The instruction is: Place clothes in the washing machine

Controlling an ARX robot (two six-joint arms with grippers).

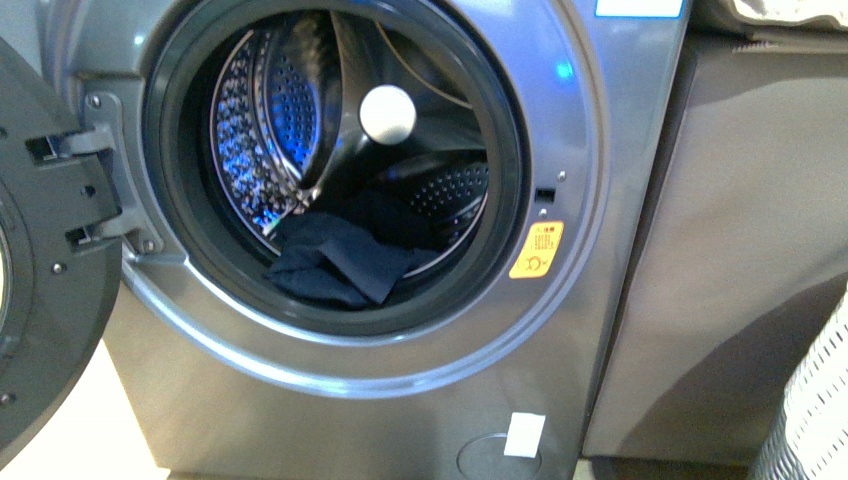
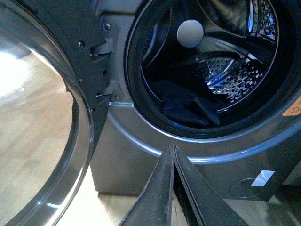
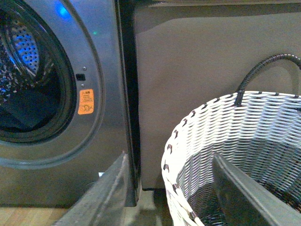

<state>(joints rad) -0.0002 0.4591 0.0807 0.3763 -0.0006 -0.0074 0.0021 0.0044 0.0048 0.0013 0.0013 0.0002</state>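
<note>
The navy-blue clothes (image 1: pixel 345 258) lie in a heap at the bottom of the washing machine's steel drum (image 1: pixel 265 110), just behind the black rubber seal. The grey washing machine (image 1: pixel 560 130) has its door (image 1: pixel 45 260) swung open to the left. The clothes also show in the left wrist view (image 2: pixel 190 107). My left gripper (image 2: pixel 171 149) is shut and empty, in front of and below the porthole. My right gripper (image 3: pixel 169 157) is open and empty, over the rim of the white woven basket (image 3: pixel 235 132). Neither gripper shows in the front view.
A plain grey-brown cabinet (image 1: pixel 740 250) stands right of the machine. The white basket (image 1: pixel 815 400) sits at the lower right. A yellow-orange sticker (image 1: pixel 537 249) and a white tag (image 1: pixel 524 434) are on the machine's front. Pale wooden floor (image 2: pixel 28 136) lies beneath the door.
</note>
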